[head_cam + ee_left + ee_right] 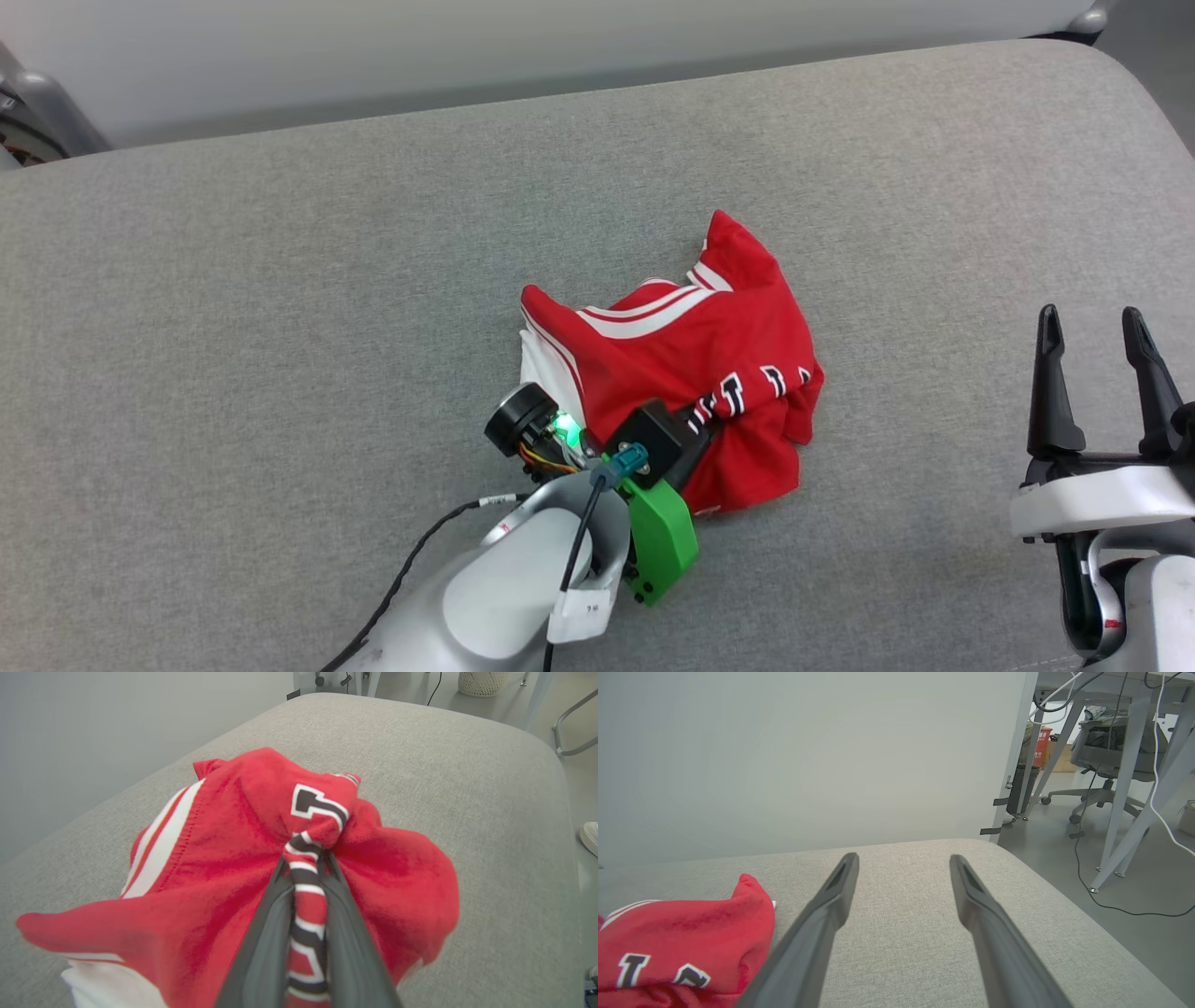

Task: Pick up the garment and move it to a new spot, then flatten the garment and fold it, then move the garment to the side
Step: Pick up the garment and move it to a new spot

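Head view: bunched red jersey [691,364] peaks away from the robot, pinched by left gripper [306,858]; right gripper [1092,322] gapes well apart; wide grey cushion [280,327] surrounds it.

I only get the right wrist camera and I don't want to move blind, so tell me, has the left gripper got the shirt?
Observer: Yes, the left gripper is shut on a fold of the shirt, right at the black lettering.
Operator: Is the shirt flat?
Observer: No, it sits bunched in a heap on the grey cushion.
Operator: And my gripper, seen from above?
Observer: The right gripper stands off to the shirt's right, apart from it.
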